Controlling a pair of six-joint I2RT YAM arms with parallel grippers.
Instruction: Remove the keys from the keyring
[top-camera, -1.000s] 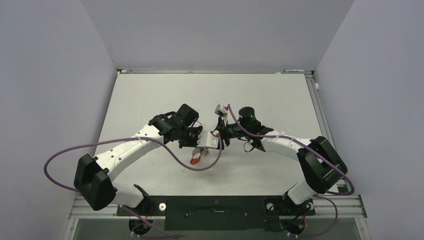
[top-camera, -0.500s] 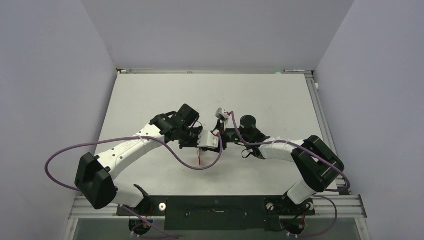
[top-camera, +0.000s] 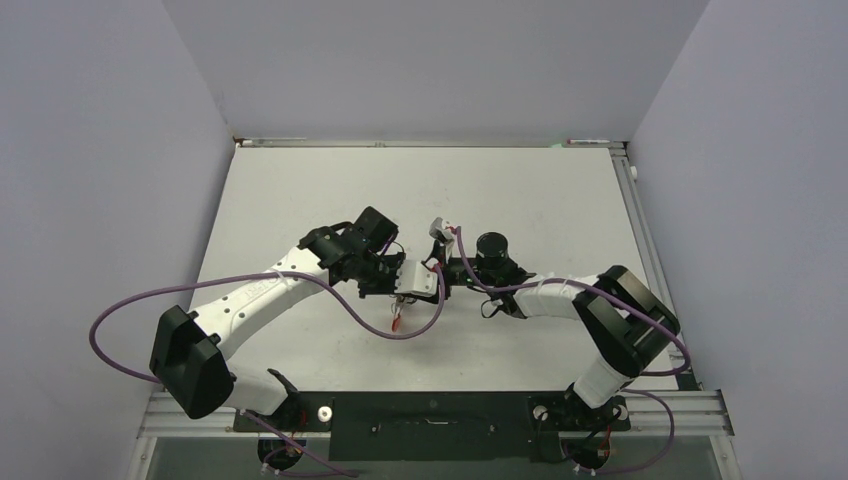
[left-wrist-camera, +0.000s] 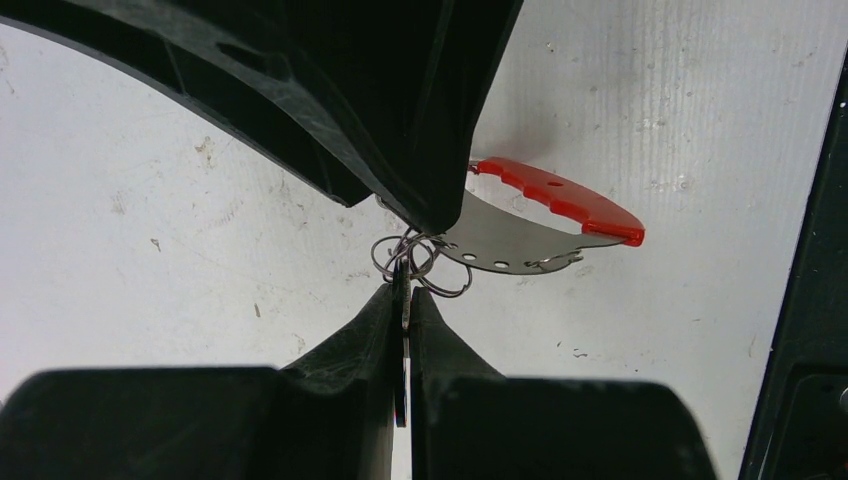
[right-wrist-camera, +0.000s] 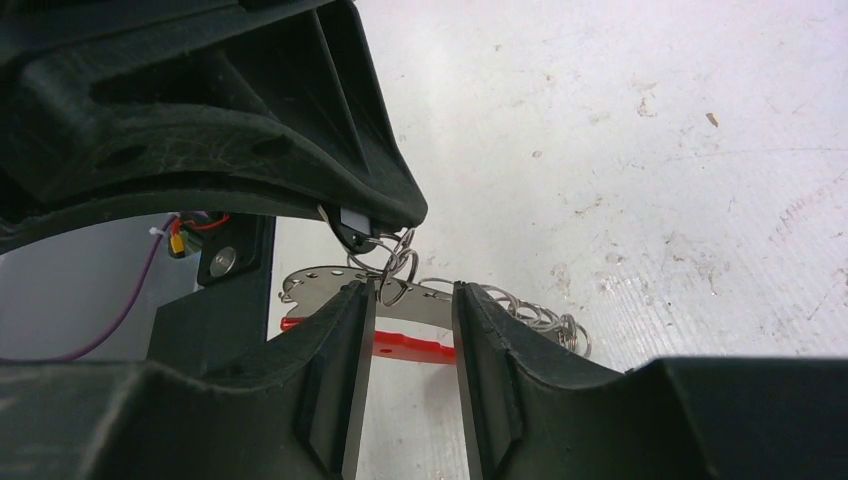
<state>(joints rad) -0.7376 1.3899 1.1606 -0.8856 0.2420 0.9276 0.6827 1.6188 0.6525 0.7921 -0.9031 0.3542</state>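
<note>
a: what is nearest in the top view?
b: the 2 arm bases, at the near edge of the desk (top-camera: 300, 190). from there the left arm (top-camera: 250, 295) and the right arm (top-camera: 560, 295) reach in and meet tip to tip near the middle of the desk. a purple cable (top-camera: 120, 315) loops out beside the left arm.
a: how do the left jaws stand?
b: together. in the left wrist view the 2 fingers (left-wrist-camera: 340, 390) press on a thin pale key (left-wrist-camera: 404, 300), seen on its edge in the slit between them.
a: and the right jaws?
b: apart. in the right wrist view its 2 fingers (right-wrist-camera: 340, 380) show a clear gap, and 1 wire ring (right-wrist-camera: 392, 290) hangs in this gap, close to the finger on the left of the picture. i cannot tell if it touches.
a: where is the keyring?
b: the keyring (left-wrist-camera: 500, 245) is between the 2 tips. its tangled wire rings (left-wrist-camera: 412, 256) sit just beyond the tip of the left jaws. the curved band goes out from them, first the grey part with small holes, then the red part (left-wrist-camera: 560, 200). in the right wrist view a chain of small rings (right-wrist-camera: 530, 315) trails beside the other finger.
a: and farther back?
b: the white desk with scuff marks, then the grey walls (top-camera: 420, 70).
</note>
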